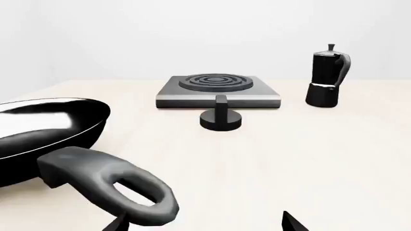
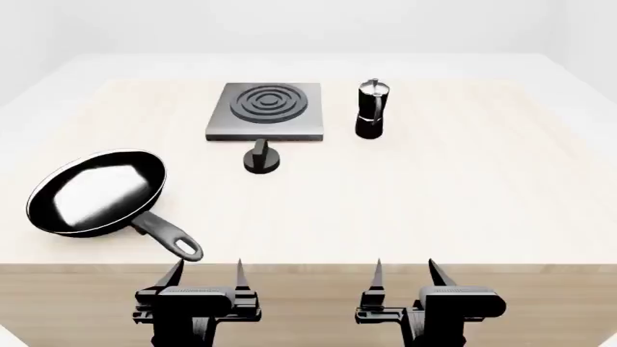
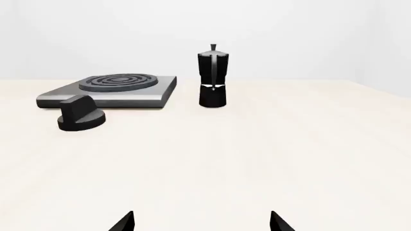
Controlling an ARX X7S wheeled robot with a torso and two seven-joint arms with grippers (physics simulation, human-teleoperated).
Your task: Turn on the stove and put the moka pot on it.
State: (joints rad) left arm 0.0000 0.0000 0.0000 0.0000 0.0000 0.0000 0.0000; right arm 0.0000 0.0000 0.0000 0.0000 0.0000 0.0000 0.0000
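**Materials and Surface Finish**

The table point(image 2: 463, 188) has a pale, matt wood-look top with faint grain; its front edge, along the bottom of the head view, is a darker tan.

The stove point(image 2: 265, 110) is a smooth dark-grey slab with a satin, metal-like sheen on its sides. Its ring burner point(image 2: 268, 102) is matt black and ridged. The knob point(image 2: 261, 158) just below the slab is smooth black with a dull gloss.

The moka pot point(image 2: 370, 109), right of the stove, is black and glossy, with bright highlights near its top and at its waist.

The frying pan point(image 2: 97, 191), at left, is high-gloss black with a broad white reflection inside. Its handle point(image 2: 170, 237) is smooth, semi-matt dark grey, plastic-like.
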